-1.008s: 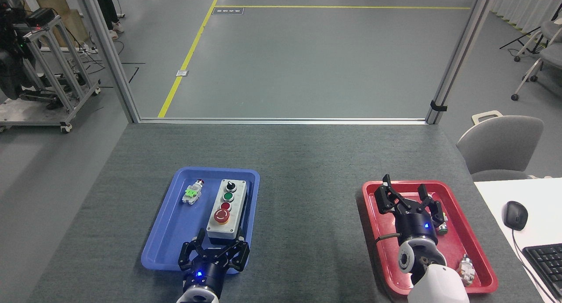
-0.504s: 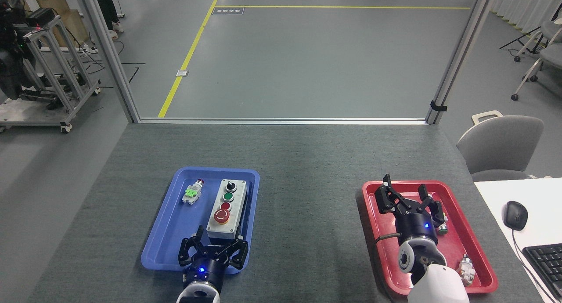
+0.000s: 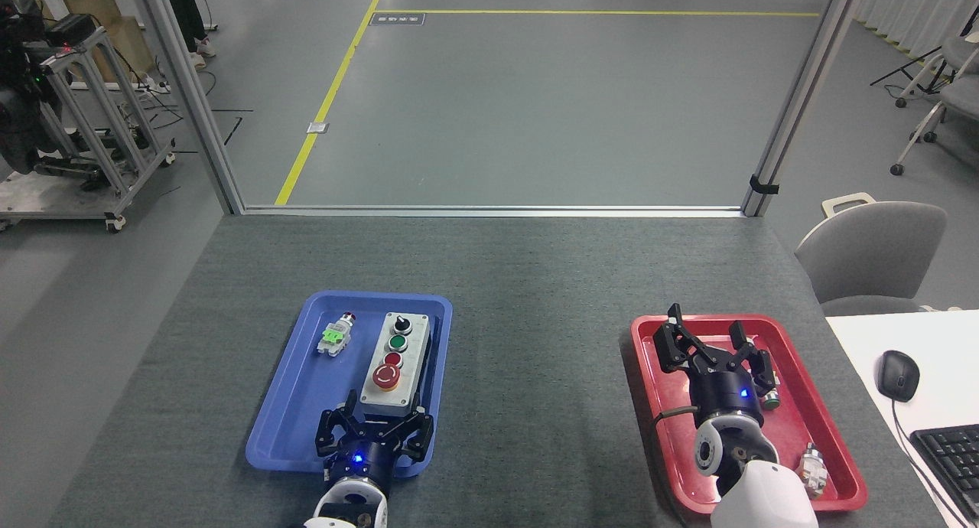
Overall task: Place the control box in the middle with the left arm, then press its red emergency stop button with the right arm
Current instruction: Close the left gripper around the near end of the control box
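The control box (image 3: 395, 361) lies in the blue tray (image 3: 287, 417), its near end between the spread jaws of the left gripper (image 3: 375, 425), which have not closed on it; a small white-and-green part (image 3: 335, 337) lies well beyond those jaws to the left. The right gripper (image 3: 713, 343) hangs over the red tray (image 3: 822, 413) on the grey surface (image 3: 535, 298), jaws released and grasping nothing, far from the box.

On the grey felt-covered table (image 3: 535, 283), a blue plastic tray (image 3: 291, 413) is set at the left and a red plastic tray (image 3: 811, 413) at the right, well apart. In the blue tray, the oblong light-grey control box (image 3: 394, 357) is placed right of a small white-and-green push-button part (image 3: 335, 337).
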Controlling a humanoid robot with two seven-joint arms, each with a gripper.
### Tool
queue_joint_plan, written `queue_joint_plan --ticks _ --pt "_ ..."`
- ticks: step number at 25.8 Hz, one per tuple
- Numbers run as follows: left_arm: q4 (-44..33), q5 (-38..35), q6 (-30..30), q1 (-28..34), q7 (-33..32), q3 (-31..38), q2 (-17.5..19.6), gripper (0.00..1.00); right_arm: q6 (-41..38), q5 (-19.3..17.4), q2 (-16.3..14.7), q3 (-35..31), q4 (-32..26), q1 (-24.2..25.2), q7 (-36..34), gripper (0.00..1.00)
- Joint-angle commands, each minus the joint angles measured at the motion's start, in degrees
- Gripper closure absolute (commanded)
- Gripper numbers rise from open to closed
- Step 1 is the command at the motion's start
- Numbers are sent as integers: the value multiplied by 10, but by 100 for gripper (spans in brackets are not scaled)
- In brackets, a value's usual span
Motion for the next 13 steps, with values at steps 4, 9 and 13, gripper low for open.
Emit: queue_joint_plan --ticks 4,9,13 --pt "49 2 6 -35 -1 -2 -15 1 0 0 0 0 0 0 -1 0" --pt "63 3 6 -44 -2 -2 -27 1 0 -1 1 0 0 0 -2 0" --pt "90 3 6 -58 -2 -2 -30 1 0 0 1 0 0 0 -1 0"
